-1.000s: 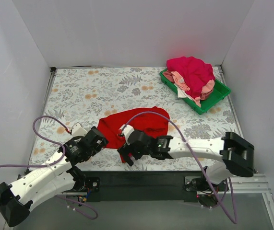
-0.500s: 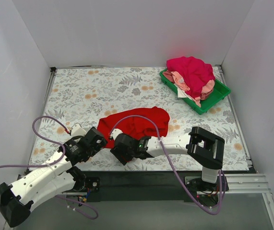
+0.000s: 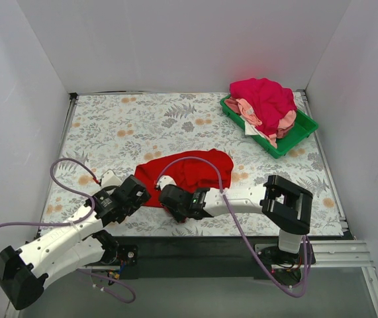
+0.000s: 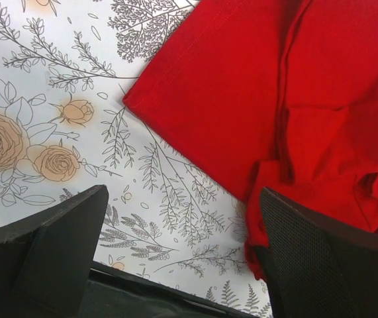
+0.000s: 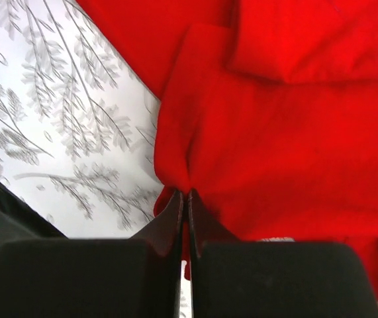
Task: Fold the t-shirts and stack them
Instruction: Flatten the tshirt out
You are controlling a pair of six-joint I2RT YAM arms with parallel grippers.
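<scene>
A bright red t-shirt (image 3: pixel 195 169) lies crumpled on the flowered table near the front middle. My right gripper (image 3: pixel 169 199) is at its front left edge, shut on a pinch of the red cloth (image 5: pixel 288 126), which bunches up right at the closed jaws (image 5: pixel 185 195). My left gripper (image 3: pixel 136 192) hovers open just left of that shirt; in the left wrist view its fingers (image 4: pixel 183 199) straddle bare table, and the red hem (image 4: pixel 255 86) reaches the right finger. More t-shirts, magenta (image 3: pixel 265 96), light pink (image 3: pixel 284 122) and white (image 3: pixel 251 129), are heaped at the back right.
A green plastic tray (image 3: pixel 301 136) at the back right holds the heap of shirts. White walls close off the table on three sides. The table's black front rail (image 3: pixel 195 252) runs just in front of both grippers.
My right gripper came down on the shirt's front edge and shut on the red cloth; its forearm swung in with it. The left arm barely moved.
</scene>
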